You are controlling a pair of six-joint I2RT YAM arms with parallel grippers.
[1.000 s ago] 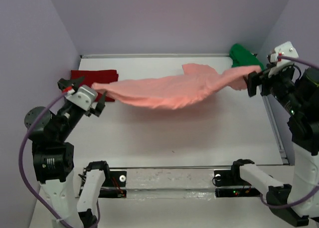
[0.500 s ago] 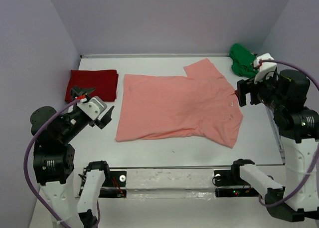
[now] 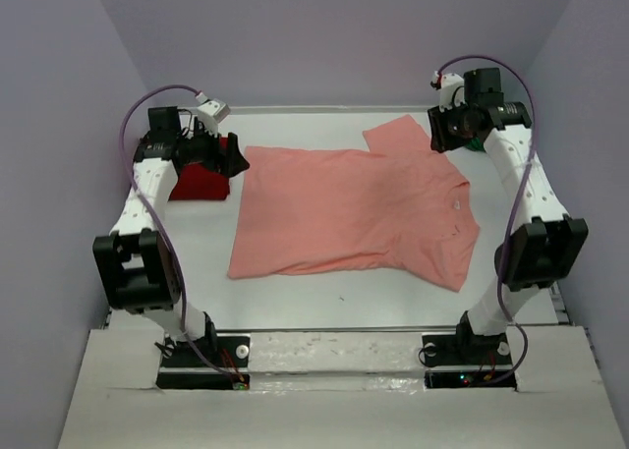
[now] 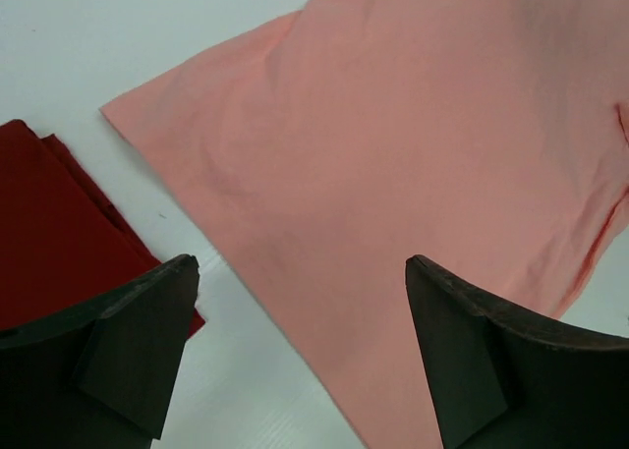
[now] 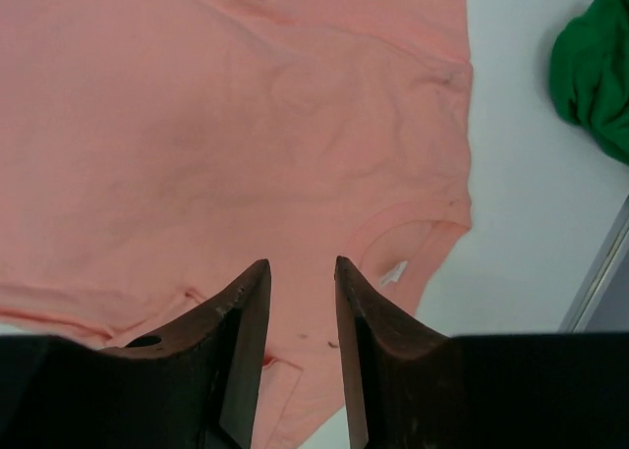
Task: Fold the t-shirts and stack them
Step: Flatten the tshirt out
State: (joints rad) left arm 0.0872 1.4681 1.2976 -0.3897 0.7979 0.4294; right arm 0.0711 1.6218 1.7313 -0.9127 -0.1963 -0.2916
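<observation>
From above, the salmon-pink shirt point(image 3: 354, 213) is lying spread flat in the middle of the surface point(image 3: 324, 297), neck towards the right arm and hem towards the left, with one sleeve pointing to the far edge. The deep red shirt point(image 3: 200, 182) is sitting folded at the far left, just beside the pink hem. The left claw point(image 3: 229, 160) is hanging over that far-left hem corner, and the right claw point(image 3: 440, 135) is hovering by the far sleeve; neither is touching cloth.

In the left wrist view, the claw is standing wide with nothing between its fingers, looking down on the pink hem corner and the red fold's edge beside it.

In the right wrist view, the fingers are standing narrow with a slim gap, gripping nothing, above the collar and shoulder area. The bright green shirt point(image 5: 595, 71) is lying crumpled at the far right, apart from the pink one.

The pink cloth is looking light, limp and thin, so it is likely going to sag and drag when lifted. A pinch on a single layer at the edge seems best: hem corner for the left claw, shoulder seam or sleeve for the right, with both lifting together to carry the far side over
</observation>
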